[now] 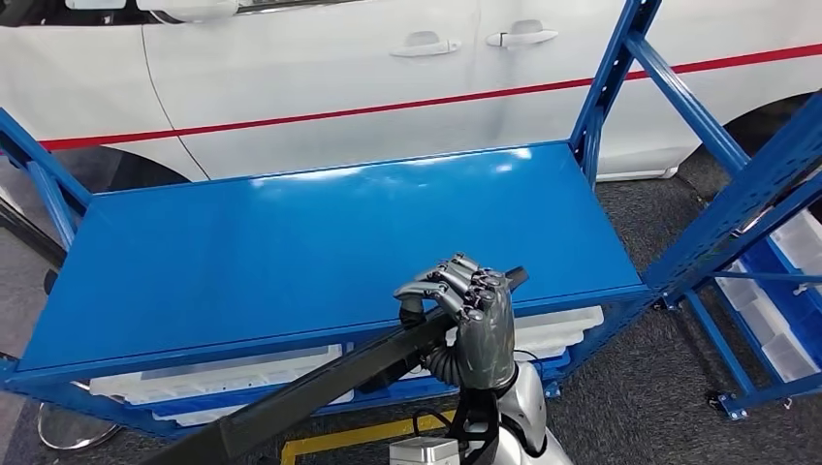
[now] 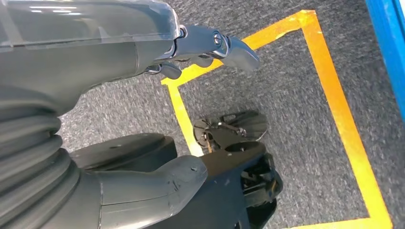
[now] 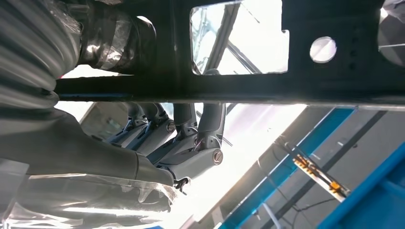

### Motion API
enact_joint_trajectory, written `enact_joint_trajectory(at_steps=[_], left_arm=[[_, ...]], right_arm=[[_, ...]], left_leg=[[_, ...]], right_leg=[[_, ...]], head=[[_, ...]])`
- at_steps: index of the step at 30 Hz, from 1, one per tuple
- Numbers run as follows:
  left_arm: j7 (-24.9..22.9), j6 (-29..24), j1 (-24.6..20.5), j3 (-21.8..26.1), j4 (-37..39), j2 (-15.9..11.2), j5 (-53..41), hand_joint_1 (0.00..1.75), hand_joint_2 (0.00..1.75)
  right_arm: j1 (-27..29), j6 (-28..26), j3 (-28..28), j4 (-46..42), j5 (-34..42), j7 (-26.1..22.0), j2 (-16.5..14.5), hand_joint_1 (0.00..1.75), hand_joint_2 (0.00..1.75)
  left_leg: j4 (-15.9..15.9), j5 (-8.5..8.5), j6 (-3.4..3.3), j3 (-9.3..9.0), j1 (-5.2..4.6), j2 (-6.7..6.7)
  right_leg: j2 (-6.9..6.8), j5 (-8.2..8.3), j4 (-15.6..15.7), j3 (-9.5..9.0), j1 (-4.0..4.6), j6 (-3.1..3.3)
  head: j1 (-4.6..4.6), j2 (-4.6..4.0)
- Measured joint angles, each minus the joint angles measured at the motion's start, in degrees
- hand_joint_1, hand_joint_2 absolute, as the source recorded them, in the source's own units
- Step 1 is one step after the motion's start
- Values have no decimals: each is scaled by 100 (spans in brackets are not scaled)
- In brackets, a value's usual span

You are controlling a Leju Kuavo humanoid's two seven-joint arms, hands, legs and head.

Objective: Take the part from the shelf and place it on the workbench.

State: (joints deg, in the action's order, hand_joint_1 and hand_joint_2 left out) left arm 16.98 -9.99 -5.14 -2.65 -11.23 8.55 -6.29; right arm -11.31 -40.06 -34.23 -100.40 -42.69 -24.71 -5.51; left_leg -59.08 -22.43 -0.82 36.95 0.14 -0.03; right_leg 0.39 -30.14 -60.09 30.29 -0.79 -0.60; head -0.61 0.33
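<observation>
A: Item one, the part [image 1: 320, 387]?

B: Long black metal bar with cut-out holes, held in the right hand [image 1: 475, 325]; fingers are wrapped over its upper end. From the head view it runs from the hand at about 5 o'clock down toward 7 o'clock, and its tip overlaps the front edge of the blue workbench [image 1: 320, 242].

A: Status?

B: Part appears already taken and carried to the bench. Placing is not done: the bar is in the grip, tilted, not lying on the surface.

A: Item two, the left hand [image 2: 210, 45]?

B: Hanging over grey carpet and orange floor tape [image 2: 344, 129]. It holds nothing; its fingers look open, though the angle is poor.

A: Remaining?

B: Lay the bar flat on the bench, then release it.
</observation>
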Motion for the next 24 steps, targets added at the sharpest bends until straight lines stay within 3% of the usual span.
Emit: enact_joint_trajectory(at_steps=[2, 3, 5, 7, 8, 9, 11, 13, 14, 15, 17, 18, 19, 21, 22, 23, 24], left_arm=[[2, -2, 8, 4, 0, -4, 4, 0, 175], [8, -3, 13, 9, 0, -6, 12, 0, 175], [30, -6, 11, 29, 0, -9, 38, 0, 175], [57, -4, 5, 52, 0, -9, 84, 0, 175], [68, -3, 4, 67, 0, -9, 109, 0, 175], [76, -1, 7, 82, 0, -8, 130, 0, 175], [88, 0, 9, 116, 0, -8, 147, 0, 175], [95, -1, -1, 134, 0, -9, 148, 0, 175], [98, -1, -4, 138, 0, -9, 140, 0, 175], [97, -2, -4, 140, 0, -8, 128, 0, 175], [87, -2, 2, 142, 0, -3, 99, 0, 175], [75, -2, -2, 143, 0, -1, 88, 0, 175], [63, -2, -8, 143, 0, 2, 79, 0, 175], [40, -2, -23, 143, 0, 9, 61, 0, 175], [34, 0, -26, 143, 0, 12, 48, 0, 175], [32, 6, -27, 143, 0, 14, 32, 0, 175], [34, 16, -29, 143, 0, 15, 13, 0, 175]], right_arm=[[-34, 1, -22, 27, 9, 10, 10, 175, 175], [-54, 2, -47, 40, 17, 18, 13, 175, 175], [-101, 7, -110, 67, 35, 40, 21, 175, 175], [-138, 12, -179, 101, 45, 66, 39, 175, 175], [-152, 13, -214, 121, 49, 75, 51, 175, 175], [-163, 13, -245, 141, 51, 82, 62, 175, 175], [-181, 13, -295, 172, 55, 86, 78, 175, 175], [-197, 13, -325, 185, 53, 72, 87, 175, 175], [-205, 13, -334, 190, 41, 56, 92, 175, 175], [-214, 13, -338, 194, 21, 37, 97, 175, 175], [-227, 13, -340, 208, -47, 13, 106, 175, 175], [-233, 13, -341, 215, -75, 10, 112, 175, 175], [-237, 12, -341, 223, -97, 9, 120, 175, 175], [-241, 11, -343, 240, -109, 10, 139, 175, 175], [-239, 11, -343, 249, -114, 10, 150, 175, 175], [-236, 11, -343, 256, -129, 9, 161, 175, 175], [-235, 10, -343, 260, -149, 5, 169, 175, 175]], left_leg=[[-24, 11, 76, 50, 13, -14], [-119, -113, 110, 103, 25, -18], [-631, -631, 169, 275, 50, -17], [-1320, -1088, 208, 413, 59, -15], [-1526, -1140, 213, 399, 59, -15], [-1550, -1071, 207, 289, 58, -15], [-1041, -789, 153, -212, 47, -18], [-211, -750, 72, -800, 11, -21], [66, -791, 39, -966, -13, -24], [219, -822, 14, -1034, -35, -25], [302, -710, -39, -996, -37, -8], [335, -632, -83, -959, -23, 8], [364, -547, -128, -906, -7, 26], [367, -405, -191, -752, 0, 46], [352, -342, -195, -659, -4, 54], [333, -283, -188, -563, -6, 61], [303, -230, -177, -464, -4, 69]], right_leg=[[-12, 67, 42, 66, -10, 98], [-22, 125, 54, 116, -17, 150], [-40, 248, 67, 246, -28, 220], [-53, 360, 61, 398, -17, 236], [-59, 414, 55, 475, -10, 236], [-64, 468, 46, 553, -3, 233], [-65, 573, 29, 687, 7, 218], [-64, 668, 23, 763, 17, 174], [-68, 718, 34, 774, 12, 141], [-72, 771, 55, 778, 5, 102], [-70, 847, 101, 783, -3, 25], [-63, 758, 52, 813, 1, -2], [-54, 565, -86, 866, 6, -22], [-46, -47, -676, 1016, 2, -46], [-45, -266, -1030, 1077, -2, -60], [-45, -357, -1316, 1101, -6, -77], [-46, -298, -1462, 1061, -12, -92]], head=[[-1, 0], [0, 0], [-2, 0], [-2, 0], [-2, 0], [-2, 0], [-2, 0], [-2, 0], [-1, 0], [-2, 0], [-1, 0], [-1, 0], [1, 0], [1, 0], [1, 0], [2, 0], [1, 0]])
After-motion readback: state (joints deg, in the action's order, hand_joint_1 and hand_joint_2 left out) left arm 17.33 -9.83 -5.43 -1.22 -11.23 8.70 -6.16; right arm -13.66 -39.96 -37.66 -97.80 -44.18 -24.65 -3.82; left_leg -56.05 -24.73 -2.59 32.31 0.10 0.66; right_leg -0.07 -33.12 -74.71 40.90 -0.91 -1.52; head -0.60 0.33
